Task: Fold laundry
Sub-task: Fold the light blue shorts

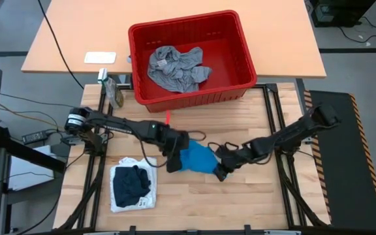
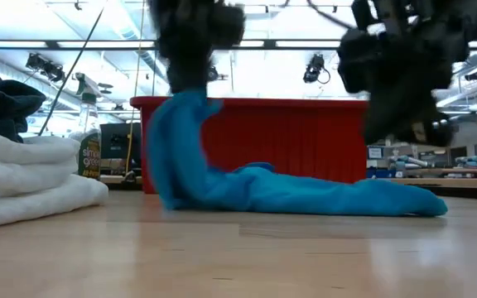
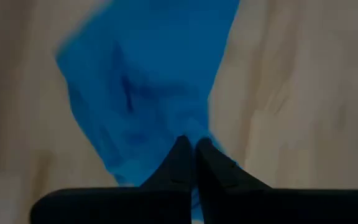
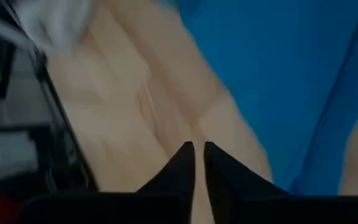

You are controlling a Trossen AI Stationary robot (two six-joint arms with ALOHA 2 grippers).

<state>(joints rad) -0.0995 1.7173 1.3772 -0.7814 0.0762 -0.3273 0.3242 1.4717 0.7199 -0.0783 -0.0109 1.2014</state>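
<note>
- Pinching blue garment (image 1: 198,157) edge in left gripper (image 3: 194,149), fingers clamped, cloth draping limp.
- Hovering right gripper (image 4: 198,149), fingers nearly together, gripping nothing visible.
- Judging fabric light, floppy; gripping corners best.

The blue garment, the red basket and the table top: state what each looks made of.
Blue garment: soft matte cloth, probably a knit; it drapes limply where the left end effector lifts one end. Red basket: rigid moulded plastic, slightly glossy, with ribbed walls. Table top: pale wood with visible planks and grain, smooth, possibly sealed.

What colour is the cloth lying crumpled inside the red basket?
Heather grey. The grey garment shows best in the high view, bunched inside the red basket.
</note>
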